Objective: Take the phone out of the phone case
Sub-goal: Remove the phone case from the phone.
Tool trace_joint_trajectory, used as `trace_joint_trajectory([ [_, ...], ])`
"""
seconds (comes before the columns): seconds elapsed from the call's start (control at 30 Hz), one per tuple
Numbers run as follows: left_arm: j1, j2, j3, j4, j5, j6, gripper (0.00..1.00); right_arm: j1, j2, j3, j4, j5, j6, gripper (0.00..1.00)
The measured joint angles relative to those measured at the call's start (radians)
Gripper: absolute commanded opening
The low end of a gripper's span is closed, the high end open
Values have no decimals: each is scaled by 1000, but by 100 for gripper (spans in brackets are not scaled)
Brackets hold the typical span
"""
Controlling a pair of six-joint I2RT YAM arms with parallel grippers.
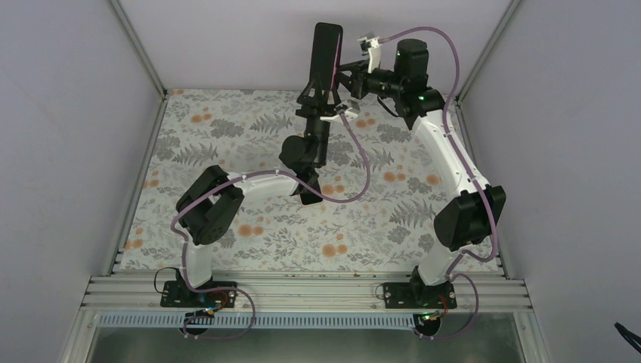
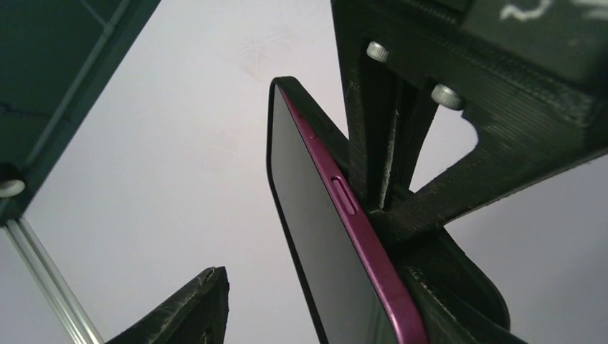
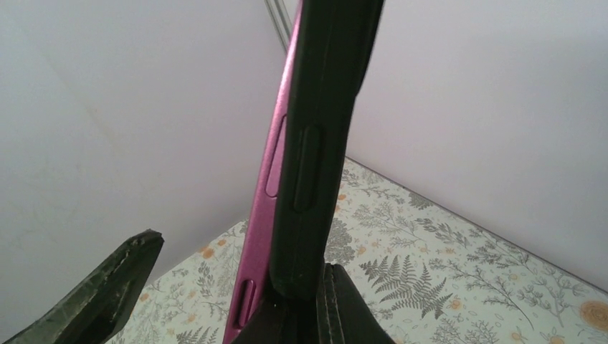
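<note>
Presently on my screens. Item: the phone (image 2: 308, 215), black glass front, magenta metal edge (image 2: 362, 236), a rigid slab.

Location: upright in the air over the far half of the floral table (image 1: 227, 136), between the two arms and well clear of the surface.

Housing: the phone case (image 3: 326, 86), thin matte black.

Condition: the top corner sits inside the case's lip. Along one long side the magenta edge stands bare beside the case. The phone's side button (image 3: 274, 154) lies out of line with the case's button cover (image 3: 308, 168). I judge that side partly freed.

Left gripper (image 1: 317, 89): points up under the phone with its jaws parted. One finger (image 2: 201, 308) is apart from the glass and the other is behind the case.

Right gripper (image 1: 344, 72): comes in from the side, jaws nearly closed. Both fingers are together, pinching the case's edge. What carries the weight I cannot tell.

Handling, my judgement: the phone is light, stiff, slick on the glass and breakable if dropped from there. The case is flexible and grippier. I would take the phone by its two long metal edges, not the glass, and draw the case off by its free lip.
</note>
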Motion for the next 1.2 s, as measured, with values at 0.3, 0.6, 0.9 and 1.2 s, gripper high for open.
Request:
trace_joint_trajectory([
  [0.3,0,64,61,-27,-1,-37,12,-1,0,-14,23,2,14,3],
  [0.6,-4,95,91,-2,-27,-36,2,-8,-2,-16,-2,37,26,3],
  [0.9,-8,-156,-57,-401,-10,-254,2,28,10,76,-224,140,-32,3],
  [1.2,53,-515,-76,-921,62,-463,2,-49,42,100,-384,533,-262,3],
])
